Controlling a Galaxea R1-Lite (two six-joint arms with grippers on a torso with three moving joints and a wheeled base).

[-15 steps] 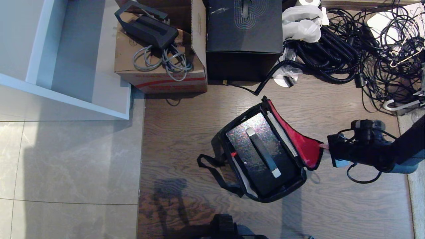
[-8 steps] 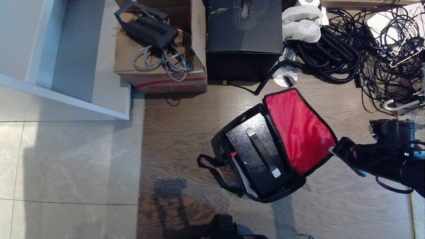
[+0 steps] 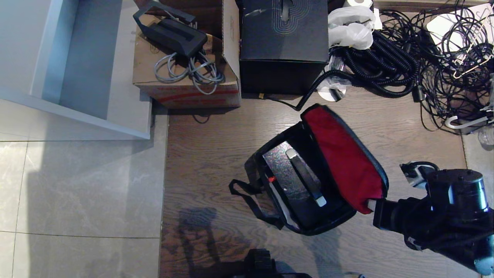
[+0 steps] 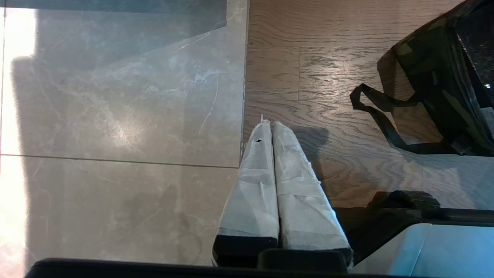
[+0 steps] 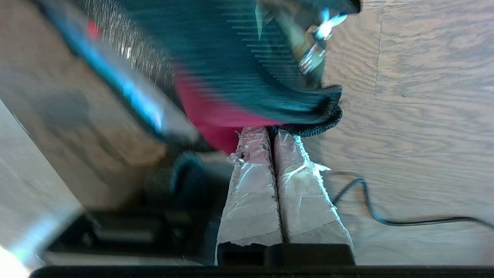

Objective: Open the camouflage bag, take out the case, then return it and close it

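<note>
Head view shows the camouflage bag (image 3: 308, 181) lying open on the wooden floor (image 3: 216, 154), its red-lined lid (image 3: 343, 158) raised and pinched at a corner by the right pincer (image 3: 371, 204), whose tips are pressed together on the fabric. Just beyond those tips the case (image 3: 297, 177) sits inside the bag, handle up, as the lid is being swung back over to close the bag. Further from the pincer stand a black box (image 3: 283, 42), a cardboard box (image 3: 185, 65) and tangled cables (image 3: 417, 58). The left pincer (image 4: 270, 127) hangs parked, tips together, over the floor.
</note>
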